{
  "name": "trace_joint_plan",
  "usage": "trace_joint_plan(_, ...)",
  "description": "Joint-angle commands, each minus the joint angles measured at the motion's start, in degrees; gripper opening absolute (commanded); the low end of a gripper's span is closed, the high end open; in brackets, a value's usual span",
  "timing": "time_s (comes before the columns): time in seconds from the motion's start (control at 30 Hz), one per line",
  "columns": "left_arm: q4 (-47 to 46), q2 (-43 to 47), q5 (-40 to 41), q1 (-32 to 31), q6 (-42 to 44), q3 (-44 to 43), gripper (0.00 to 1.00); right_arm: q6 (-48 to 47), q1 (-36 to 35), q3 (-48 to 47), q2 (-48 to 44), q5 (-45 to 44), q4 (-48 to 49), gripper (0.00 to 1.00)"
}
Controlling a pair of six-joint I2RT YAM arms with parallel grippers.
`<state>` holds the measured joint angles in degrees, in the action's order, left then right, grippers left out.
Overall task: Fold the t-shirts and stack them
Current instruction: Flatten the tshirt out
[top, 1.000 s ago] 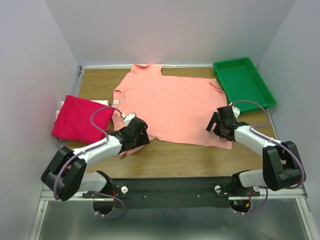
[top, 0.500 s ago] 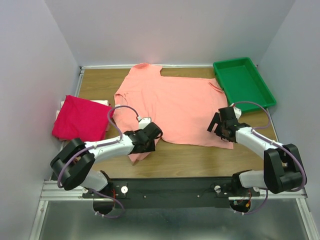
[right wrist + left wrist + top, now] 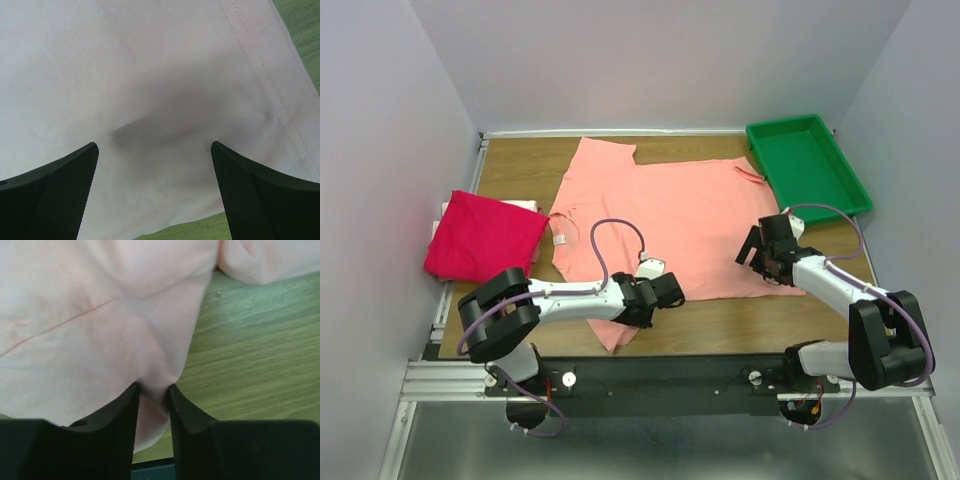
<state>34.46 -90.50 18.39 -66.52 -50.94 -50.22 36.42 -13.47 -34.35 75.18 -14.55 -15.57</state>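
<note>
On the wooden surface [image 3: 740, 318] in front of two side-by-side arms, a salmon t-shirt [image 3: 680, 215] spread wide across the middle, hem toward the right. Near its lower left corner, cloth drawn into a narrow tail pointing at the near edge, pinched just above by the left tool [image 3: 665, 292], reaching in low from the left base. From the left wrist view, black fingers [image 3: 117, 425] set narrow, a fold of pink fabric gathered up and clamped between them, bare wood grain to the right.

At the right-hand hem, the right tool [image 3: 761, 250] low over the shirt's near corner, just inside the edge of the cloth. From the right wrist view, fingers [image 3: 55, 187] spread wide with nothing between them but flat salmon fabric below, a stitched hem line running down the right side and a soft shadow on the cloth. Contact with the fabric impossible to tell.

Off at the left edge of the surface, a magenta-red t-shirt [image 3: 480, 238] folded into a compact square, near the salmon one's left side but not overlapping it. In the far right corner, a green tray [image 3: 807, 165], set at a slant to the surface's edges, just beside the salmon shirt's upper right corner.
</note>
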Motion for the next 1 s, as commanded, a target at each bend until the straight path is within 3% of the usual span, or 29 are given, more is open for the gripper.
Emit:
trace_joint_plan(0.0,8.85,-3.99,0.13,-0.71,-1.7,-0.31,0.14,-0.04,0.38,0.77,-1.35,-0.48,-0.77,1.0)
trace_joint_plan(0.03,9.57,-3.64,0.76,-0.63,-1.71,-1.02,0.0,0.05,0.38,0.86,-1.44,-0.48,-0.77,1.0)
trace_joint_plan(0.27,15.03,2.25,10.08,1.91,-1.36,-7.79,0.0,-0.3,0.29,1.04,-2.4,0.3,-0.86,1.0)
trace_joint_plan(0.47,14.06,2.43,13.68,12.8,3.11,-7.26,0.0,-0.74,0.2,1.48,-3.98,1.19,-0.86,1.0)
trace_joint_plan(0.5,12.67,2.78,14.38,14.21,4.34,-8.13,0.05,-0.57,0.29,1.48,-4.33,1.19,-0.86,1.0)
trace_joint_plan(0.53,11.43,2.96,14.22,15.44,5.83,-8.49,0.24,-0.48,0.29,1.56,-4.51,1.36,-0.86,1.0)
trace_joint_plan(0.6,6.97,3.4,13.95,18.95,10.14,-8.85,0.31,-0.83,0.29,1.48,-4.6,2.33,-0.86,1.0)
trace_joint_plan(0.8,-0.33,-4.05,11.51,28.36,14.88,-13.24,0.38,-1.09,0.38,1.13,-4.95,2.68,-0.86,1.0)
trace_joint_plan(0.83,-2.88,-5.2,10.01,31.34,16.47,-14.46,0.48,-1.09,0.29,1.04,-4.95,2.68,-0.78,1.0)
trace_joint_plan(0.97,-3.87,-8.2,10.53,36.71,16.4,-18.77,0.7,-1.18,0.29,1.39,-5.3,2.85,-0.86,1.0)
